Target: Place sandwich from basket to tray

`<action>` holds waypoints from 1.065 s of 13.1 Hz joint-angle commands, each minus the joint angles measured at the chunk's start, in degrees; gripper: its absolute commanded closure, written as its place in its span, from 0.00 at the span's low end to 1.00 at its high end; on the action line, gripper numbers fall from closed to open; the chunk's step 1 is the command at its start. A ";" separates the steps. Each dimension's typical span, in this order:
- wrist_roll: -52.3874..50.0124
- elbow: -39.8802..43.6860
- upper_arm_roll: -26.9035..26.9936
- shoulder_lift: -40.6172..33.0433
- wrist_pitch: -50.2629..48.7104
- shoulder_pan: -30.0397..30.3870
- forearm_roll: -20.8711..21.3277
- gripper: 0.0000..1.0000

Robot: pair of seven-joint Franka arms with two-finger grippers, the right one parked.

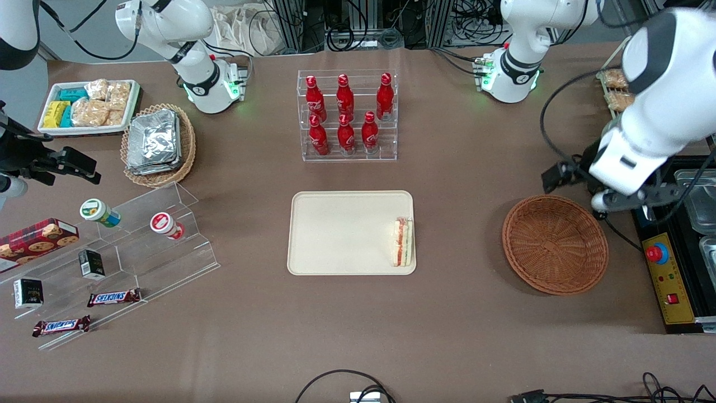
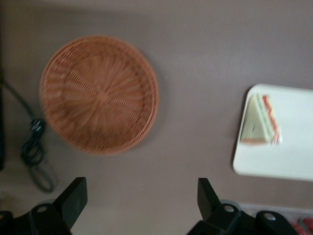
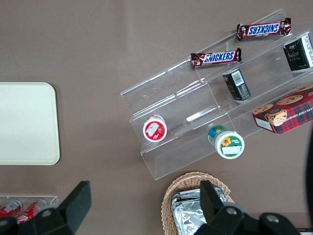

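The sandwich (image 1: 403,242) (image 2: 260,121) lies on the cream tray (image 1: 335,235) (image 2: 293,156), against the rim that faces the basket. It is a pale wedge with orange-red and green layers along its edge. The round reddish-brown basket (image 1: 555,244) (image 2: 99,94) holds nothing and sits on the table toward the working arm's end. My left gripper (image 1: 621,198) (image 2: 142,188) hangs well above the table beside the basket's rim, a little farther from the front camera than the basket's middle. It is open, with only bare tabletop between its fingers.
A clear rack of red bottles (image 1: 348,115) stands farther from the front camera than the tray. A control box with a red button (image 1: 665,274) and a dark cable (image 2: 34,152) lie beside the basket. Toward the parked arm's end are a foil-packet basket (image 1: 158,144) and a stepped acrylic shelf (image 1: 140,246).
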 commanded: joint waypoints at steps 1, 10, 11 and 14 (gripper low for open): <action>0.37 -3.05 -6.08 -6.52 -4.40 3.64 2.75 0.00; 0.46 -2.52 -5.48 -6.98 -5.13 3.91 1.52 0.00; 0.37 -2.52 -5.48 -6.63 -4.69 3.91 1.52 0.00; 0.02 -2.69 -5.48 -6.01 -3.45 3.91 1.69 0.00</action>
